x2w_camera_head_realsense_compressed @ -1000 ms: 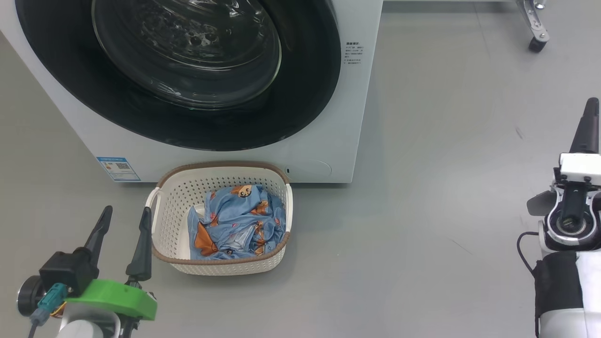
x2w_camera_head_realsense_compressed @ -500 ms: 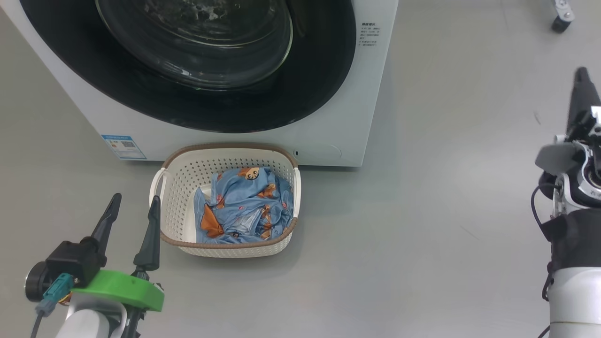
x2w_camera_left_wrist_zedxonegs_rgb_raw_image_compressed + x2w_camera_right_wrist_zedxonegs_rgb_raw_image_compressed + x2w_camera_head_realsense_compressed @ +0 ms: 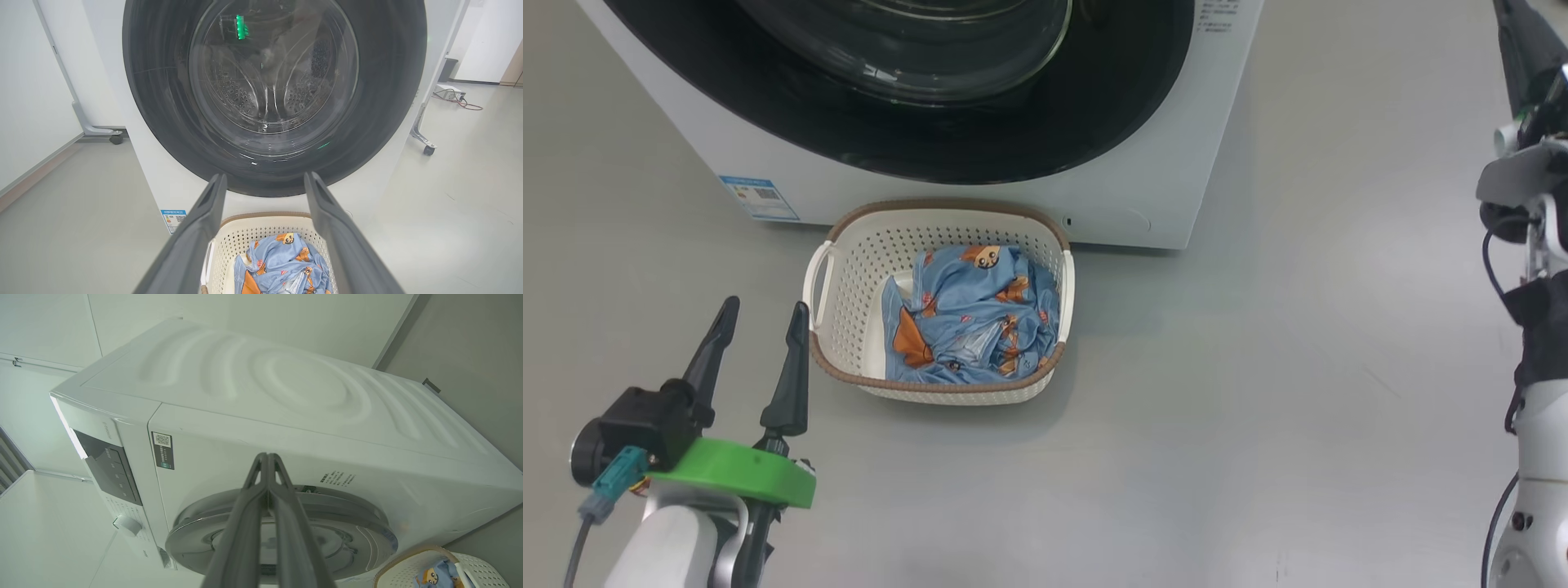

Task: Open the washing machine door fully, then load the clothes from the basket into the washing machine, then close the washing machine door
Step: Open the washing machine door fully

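Big white boxy front-loading washing machine [image 3: 1184, 155]: its round door [image 3: 980, 131], glossy black rim and bulging clear glass centre, sits shut. Small cream perforated plastic basket [image 3: 939, 388] with a brown woven-look rim stands on the smooth grey floor [image 3: 1258, 367], just beside the machine front. Crumpled light blue cartoon-print clothes [image 3: 972, 327] lie inside. Left tool [image 3: 765, 306] fingers apart, empty, near the basket. Right tool [image 3: 267, 457] fingers pressed together, empty.

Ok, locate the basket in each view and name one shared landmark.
Head view: basket left of centre, on the floor.
Left wrist view: basket at bottom centre.
Right wrist view: basket in the bottom right corner, cut off.
Shared landmark: the round washing machine door.
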`<state>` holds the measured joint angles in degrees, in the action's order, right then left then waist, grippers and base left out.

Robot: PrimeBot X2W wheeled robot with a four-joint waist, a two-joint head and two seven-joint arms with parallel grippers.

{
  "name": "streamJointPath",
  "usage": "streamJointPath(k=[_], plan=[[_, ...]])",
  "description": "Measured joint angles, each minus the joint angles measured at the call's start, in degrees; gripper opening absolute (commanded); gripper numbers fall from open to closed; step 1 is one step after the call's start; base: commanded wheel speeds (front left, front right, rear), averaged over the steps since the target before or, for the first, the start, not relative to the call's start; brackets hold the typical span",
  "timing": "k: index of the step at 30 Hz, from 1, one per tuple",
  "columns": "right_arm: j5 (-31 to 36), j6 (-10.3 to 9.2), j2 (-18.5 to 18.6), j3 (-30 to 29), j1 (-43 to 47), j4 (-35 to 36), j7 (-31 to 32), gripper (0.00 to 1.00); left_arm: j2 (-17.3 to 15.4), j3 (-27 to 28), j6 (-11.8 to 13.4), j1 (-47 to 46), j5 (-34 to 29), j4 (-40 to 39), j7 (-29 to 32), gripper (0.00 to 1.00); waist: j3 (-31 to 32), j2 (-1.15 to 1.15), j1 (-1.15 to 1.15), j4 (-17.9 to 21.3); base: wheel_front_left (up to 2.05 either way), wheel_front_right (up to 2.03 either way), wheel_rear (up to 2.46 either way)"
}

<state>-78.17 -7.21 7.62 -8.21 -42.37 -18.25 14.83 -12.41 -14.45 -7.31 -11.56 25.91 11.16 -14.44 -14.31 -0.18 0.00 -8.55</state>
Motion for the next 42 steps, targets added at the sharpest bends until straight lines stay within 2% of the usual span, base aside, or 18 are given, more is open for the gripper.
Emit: streamJointPath(k=[17,30,42], plan=[[-2.1,-0.02,2.0,3.1,-11.4,1.0,9.8,0.0,1.2,-1.1,0.0,-4.8,1.4,-2.3,0.0,1.0,-7.3,0.0,0.0,-3.6,0.0,0.0,0.0],[-2.9,-0.03,0.9,3.5,-16.2,-3.3,12.7,0.0,2.1,-2.2,0.0,-7.7,1.9,-3.2,0.0,1.0,-13.0,0.0,0.01,-6.8,0.0,0.0,0.0],[-1.5,-0.07,0.9,4.3,-20.2,-6.3,12.8,0.0,3.7,-2.3,0.0,-10.6,2.6,-3.7,0.0,1.0,-17.2,0.0,0.01,-9.1,0.0,0.0,0.0]])
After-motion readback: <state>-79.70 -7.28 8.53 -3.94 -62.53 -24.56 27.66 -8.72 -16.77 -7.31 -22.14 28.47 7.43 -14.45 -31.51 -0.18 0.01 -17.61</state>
